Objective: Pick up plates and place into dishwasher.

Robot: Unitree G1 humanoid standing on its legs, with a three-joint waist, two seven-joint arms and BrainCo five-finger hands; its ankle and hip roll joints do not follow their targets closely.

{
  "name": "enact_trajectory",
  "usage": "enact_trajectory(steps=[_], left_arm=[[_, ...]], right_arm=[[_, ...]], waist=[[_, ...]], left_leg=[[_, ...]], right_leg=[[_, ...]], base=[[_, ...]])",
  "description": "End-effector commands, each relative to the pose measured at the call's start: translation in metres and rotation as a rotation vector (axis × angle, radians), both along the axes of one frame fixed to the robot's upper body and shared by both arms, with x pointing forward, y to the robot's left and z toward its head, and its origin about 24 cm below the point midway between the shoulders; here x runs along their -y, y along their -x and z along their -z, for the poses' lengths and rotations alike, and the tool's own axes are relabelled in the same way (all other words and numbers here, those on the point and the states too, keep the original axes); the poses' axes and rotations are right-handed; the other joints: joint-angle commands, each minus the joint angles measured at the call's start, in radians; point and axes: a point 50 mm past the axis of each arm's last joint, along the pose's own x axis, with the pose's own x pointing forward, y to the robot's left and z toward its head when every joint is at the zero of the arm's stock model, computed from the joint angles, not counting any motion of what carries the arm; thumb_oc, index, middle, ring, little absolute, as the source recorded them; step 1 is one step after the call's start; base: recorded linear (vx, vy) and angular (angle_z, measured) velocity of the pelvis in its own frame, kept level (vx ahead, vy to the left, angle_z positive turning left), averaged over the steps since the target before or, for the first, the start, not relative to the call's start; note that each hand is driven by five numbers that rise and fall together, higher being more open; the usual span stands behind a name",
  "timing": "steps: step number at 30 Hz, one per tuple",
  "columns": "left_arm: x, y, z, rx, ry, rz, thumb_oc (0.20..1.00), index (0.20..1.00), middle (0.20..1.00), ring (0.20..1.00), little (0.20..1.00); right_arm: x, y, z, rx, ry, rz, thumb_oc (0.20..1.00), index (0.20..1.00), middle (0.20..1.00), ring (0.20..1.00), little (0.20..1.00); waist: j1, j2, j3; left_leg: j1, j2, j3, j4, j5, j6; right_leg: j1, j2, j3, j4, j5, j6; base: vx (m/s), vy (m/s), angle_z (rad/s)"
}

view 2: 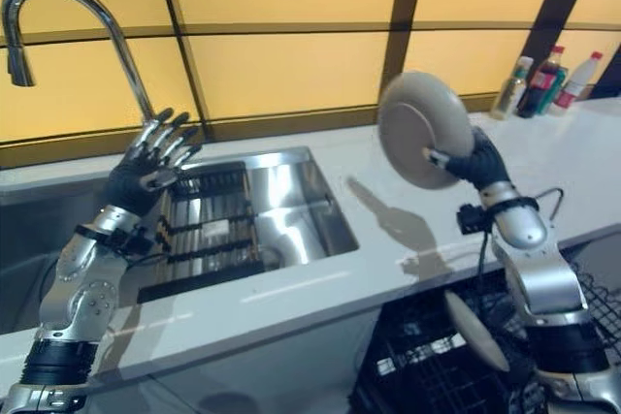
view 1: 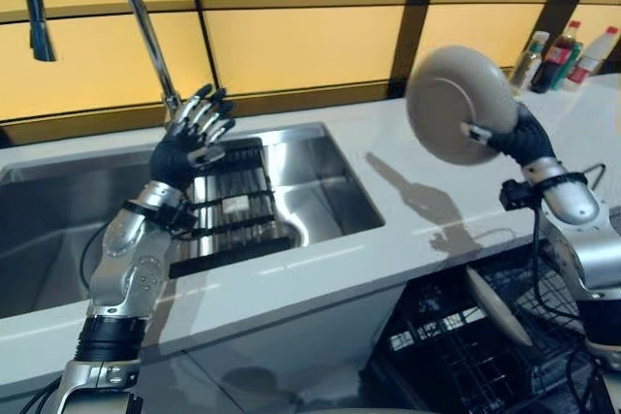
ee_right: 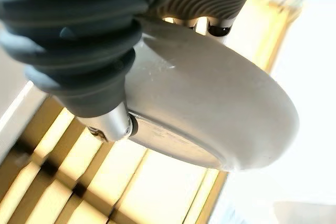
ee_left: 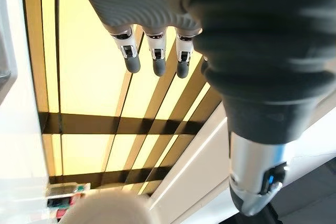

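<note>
**Plate held in the air above the table, by the right robot hand**

The right robot hand [view 2: 473, 164] is raised over the white table [view 2: 388, 230] and grasps a grey plate [view 2: 422, 129] by its lower edge. The thumb lies on the plate's face and the fingers are curled behind it, as the right wrist view shows. The plate stands nearly upright on its edge, well above the table surface, and it touches nothing else.

The left robot hand [view 1: 199, 133] is lifted over the steel sink [view 1: 320, 191], near the base of the curved faucet [view 1: 97, 7]. Its fingers are spread and straight, and it holds nothing.

In the sink there is a dark ribbed rack [view 1: 228, 210].

Below the table edge, on the robot's right side, the black dishwasher rack [view 2: 437, 366] is pulled out. A second plate [view 2: 475, 332] already stands tilted between its wires.

At the far right corner of the table, some bottles [view 2: 543, 79] stand close together against the yellow wall panels [view 2: 281, 65].
</note>
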Motion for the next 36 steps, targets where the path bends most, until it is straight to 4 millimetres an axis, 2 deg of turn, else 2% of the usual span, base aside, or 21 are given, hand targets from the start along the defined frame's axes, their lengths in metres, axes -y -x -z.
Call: enact_trajectory(steps=[1,8,17,22,25,28,31,36], left_arm=[[-0.020,0.001,-0.006,0.031,0.046,-0.060,1.000,1.000,1.000,1.000,1.000],[-0.030,0.006,0.004,0.000,0.042,-0.100,1.000,1.000,1.000,1.000,1.000],[-0.043,0.017,0.025,-0.060,0.048,-0.162,1.000,1.000,1.000,1.000,1.000],[-0.039,0.014,0.026,-0.051,0.063,-0.183,1.000,1.000,1.000,1.000,1.000],[-0.036,0.011,0.024,-0.035,0.085,-0.188,1.000,1.000,1.000,1.000,1.000],[-0.036,0.011,0.025,-0.031,0.093,-0.190,1.000,1.000,1.000,1.000,1.000],[-0.042,0.016,0.026,-0.038,0.098,-0.201,1.000,1.000,1.000,1.000,1.000],[-0.056,0.027,0.035,-0.056,0.102,-0.236,1.000,1.000,1.000,1.000,1.000]], right_arm=[[0.018,0.009,-0.012,0.101,0.028,0.077,0.200,0.200,0.200,0.200,0.200],[0.038,0.025,0.029,-0.030,-0.012,0.182,0.200,0.200,0.200,0.200,0.200],[0.043,0.043,0.084,-0.291,-0.043,0.155,0.200,0.200,0.200,0.200,0.200],[0.040,0.038,0.090,-0.325,-0.037,0.138,0.200,0.200,0.200,0.200,0.200],[0.039,0.031,0.085,-0.322,-0.024,0.135,0.200,0.200,0.200,0.200,0.200],[0.040,0.029,0.083,-0.300,-0.013,0.167,0.200,0.200,0.200,0.200,0.200],[0.049,0.037,0.079,-0.263,-0.030,0.228,0.200,0.200,0.200,0.200,0.200],[0.072,0.062,0.079,-0.262,-0.032,0.319,0.200,0.200,0.200,0.200,0.200]], waist=[[-0.035,-0.007,-0.061],[-0.063,0.002,-0.053],[-0.097,0.018,-0.019],[-0.111,0.036,0.040],[-0.119,0.047,0.093],[-0.124,0.052,0.124],[-0.130,0.045,0.120],[-0.159,0.038,0.102]], left_leg=[[-0.055,-0.038,0.033,0.001,-0.053,0.030],[-0.057,-0.045,0.056,0.001,-0.059,0.039],[-0.064,-0.054,0.080,0.002,-0.061,0.050],[-0.125,-0.067,0.100,0.071,-0.076,0.058],[-0.178,-0.067,0.125,0.158,-0.096,0.061],[-0.187,-0.064,0.133,0.183,-0.098,0.061],[-0.168,-0.062,0.140,0.168,-0.097,0.061],[-0.125,-0.059,0.164,0.144,-0.109,0.068]], right_leg=[[0.045,-0.045,0.000,0.016,-0.113,0.079],[0.025,-0.047,0.021,0.015,-0.104,0.086],[-0.019,-0.054,0.049,0.051,-0.111,0.092],[-0.094,-0.063,0.072,0.108,-0.122,0.090],[-0.138,-0.068,0.087,0.159,-0.129,0.081],[-0.142,-0.066,0.098,0.179,-0.130,0.075],[-0.126,-0.064,0.101,0.170,-0.130,0.079],[-0.124,-0.065,0.115,0.183,-0.137,0.092]], base=[[0.02,0.012,-0.12],[0.03,-0.013,-0.13],[0.05,-0.018,-0.09],[-0.06,0.018,-0.19],[-0.14,0.047,-0.20],[-0.06,0.028,-0.02],[0.02,-0.001,-0.08],[0.03,0.022,-0.12]])
